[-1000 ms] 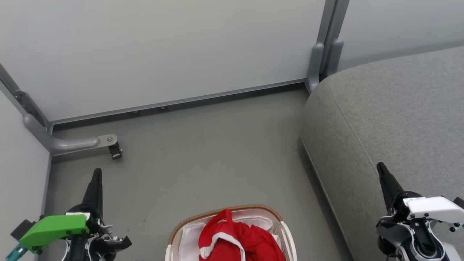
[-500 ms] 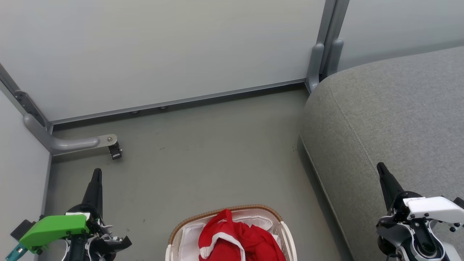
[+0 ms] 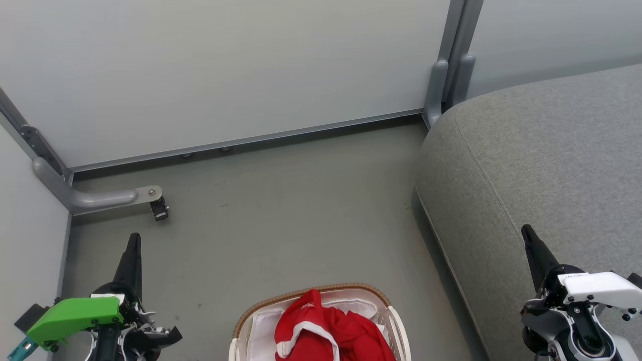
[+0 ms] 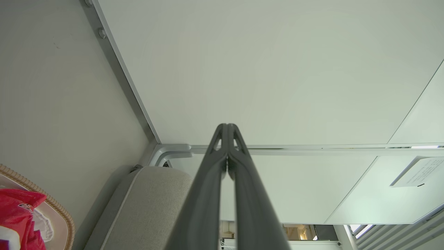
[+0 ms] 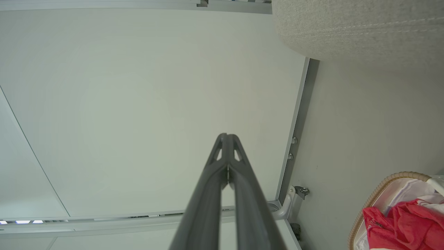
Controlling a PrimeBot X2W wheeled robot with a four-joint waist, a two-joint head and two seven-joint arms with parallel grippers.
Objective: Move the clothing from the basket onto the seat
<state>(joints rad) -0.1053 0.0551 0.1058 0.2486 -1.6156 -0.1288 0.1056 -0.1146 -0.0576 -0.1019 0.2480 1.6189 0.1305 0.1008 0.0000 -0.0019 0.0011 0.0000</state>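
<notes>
The red clothing (image 3: 328, 328), one piece with white trim, lies bunched in the white basket (image 3: 241, 321) with a brown rim, at the bottom middle of the head view. The grey seat (image 3: 541, 160) fills the right side. My left gripper (image 3: 133, 240) points up at the lower left, shut and holding nothing, well left of the basket. My right gripper (image 3: 526, 233) is shut and holding nothing, over the seat's front part. In the left wrist view, the shut left gripper (image 4: 227, 128) points at the wall, with the clothing (image 4: 17, 215) at the lower left. The right wrist view has the shut right gripper (image 5: 227, 137) and the clothing (image 5: 406, 225).
Pale wall panels (image 3: 225, 65) with grey frames close off the back and left. A grey bracket with a small caster (image 3: 159, 208) stands on the floor at the left. Bare grey floor (image 3: 281, 215) lies between the basket and the wall.
</notes>
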